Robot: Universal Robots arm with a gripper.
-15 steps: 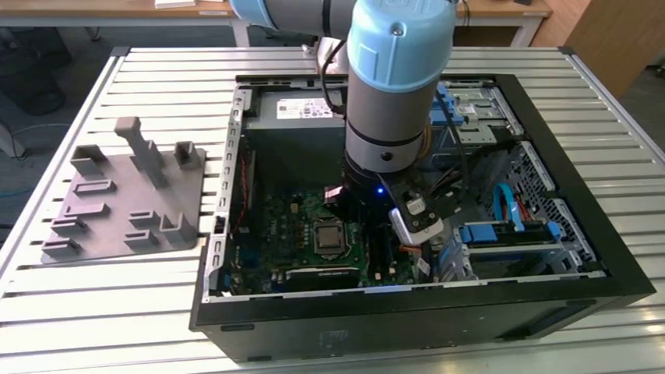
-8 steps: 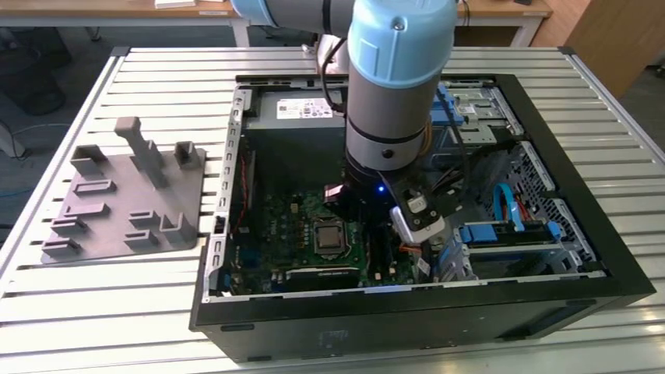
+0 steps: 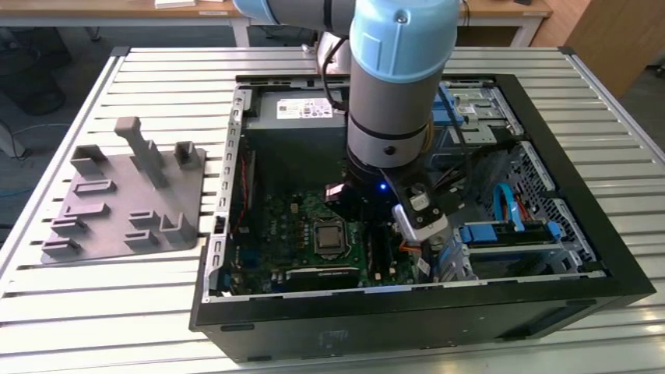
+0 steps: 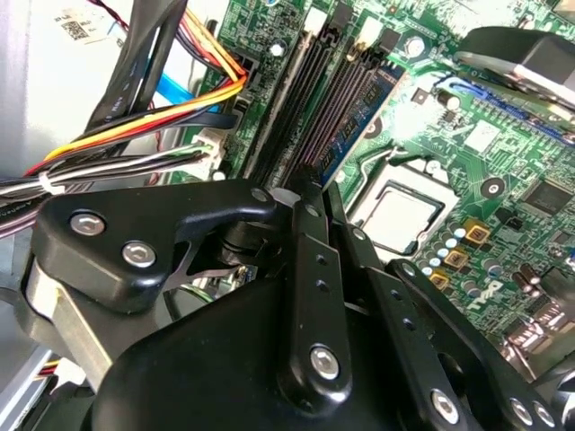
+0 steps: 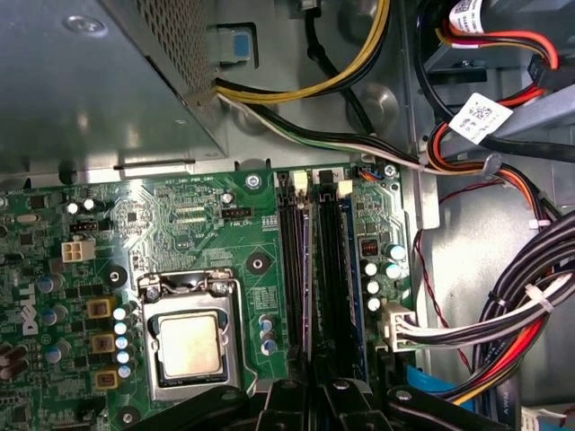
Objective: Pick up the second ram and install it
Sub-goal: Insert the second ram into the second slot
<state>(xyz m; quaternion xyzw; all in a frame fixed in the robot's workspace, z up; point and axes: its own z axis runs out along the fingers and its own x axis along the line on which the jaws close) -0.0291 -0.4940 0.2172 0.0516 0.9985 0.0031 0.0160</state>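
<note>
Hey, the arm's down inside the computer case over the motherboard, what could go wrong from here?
The gripper hangs right over the memory slots; a small misalignment could jam or bend a slot. The wire bundle plugs in beside those slots and could snag. The processor sits bare close by.

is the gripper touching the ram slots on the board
Cannot tell. In both wrist views the gripper sits right over the ram slots, but its own body hides the tips, so neither contact nor a gap shows plainly.
</note>
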